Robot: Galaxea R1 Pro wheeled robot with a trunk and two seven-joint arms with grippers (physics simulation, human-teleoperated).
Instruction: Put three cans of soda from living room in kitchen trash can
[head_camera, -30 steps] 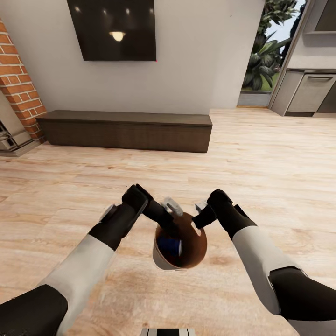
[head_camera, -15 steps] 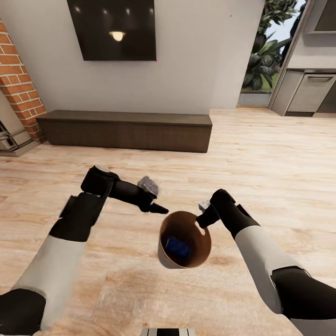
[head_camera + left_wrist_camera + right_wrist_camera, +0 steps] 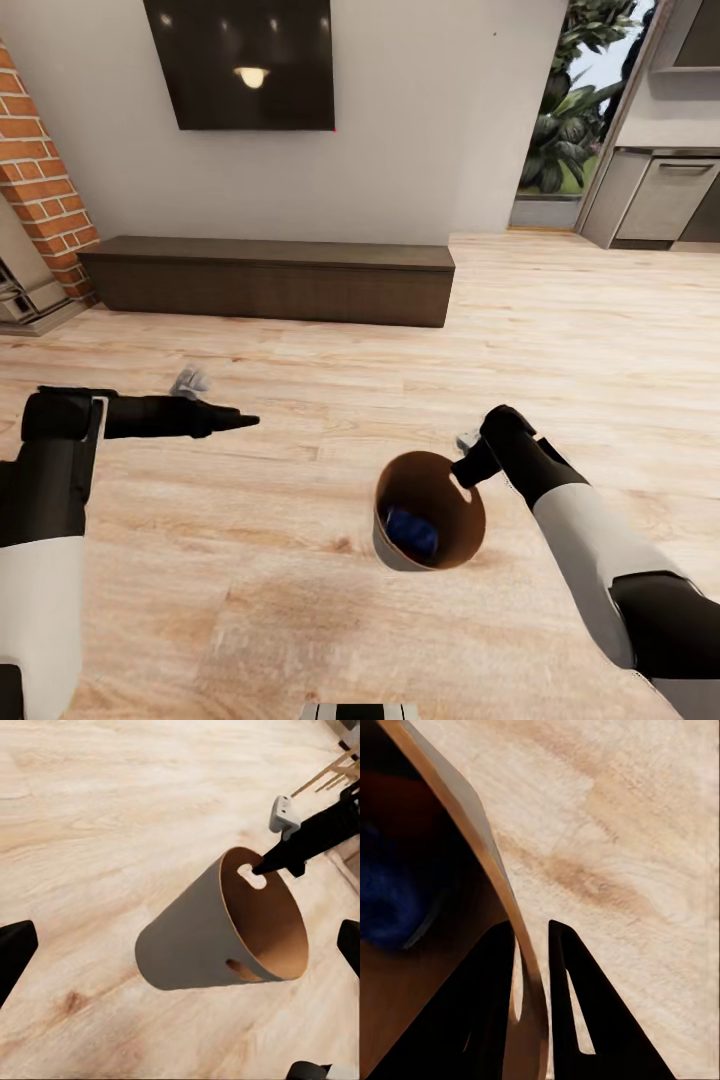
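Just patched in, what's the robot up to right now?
It's in the living room, carrying the trash can off the floor with the right pincer clamped on its rim, one finger inside and one outside. A dark blue soda can lies inside the bin; I can't tell if others are in there. The left pincer is out to the side, holding nothing. The kitchen shows through the opening at far right.

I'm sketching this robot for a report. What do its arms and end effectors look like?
Each arm has a white middle segment between black sections, ending in a black wrist. The left end effector is slim, black and tapers to a point, with a small grey block beside its wrist. The right end effector has two flat black fingers with slotted cut-outs. No cables or markings are visible.
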